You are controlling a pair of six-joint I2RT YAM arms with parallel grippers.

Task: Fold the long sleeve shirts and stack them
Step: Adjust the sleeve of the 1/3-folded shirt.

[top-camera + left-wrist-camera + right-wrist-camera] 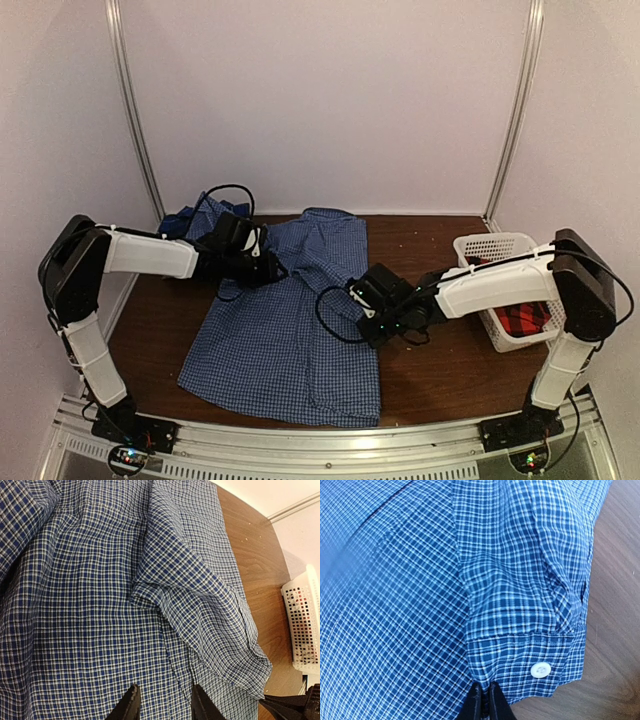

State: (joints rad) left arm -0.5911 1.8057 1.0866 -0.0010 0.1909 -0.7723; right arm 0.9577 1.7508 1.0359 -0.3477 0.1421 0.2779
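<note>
A blue-and-white checked shirt (410, 605) fills nearly the whole frame, lying rumpled. Its sleeve runs down the middle right and ends in a cuff (520, 655) at the lower centre. A white button (540, 669) sits on the cuff (four holes, I think). At the bottom centre the right gripper (484, 685) has its dark fingers pressed together on the cuff's lower edge. Bare brown table (615, 630) shows along the right side.

Darker blue shirt (178, 222) mostly hidden behind left arm (150, 255) — basket (300, 615) cut by edge
</note>
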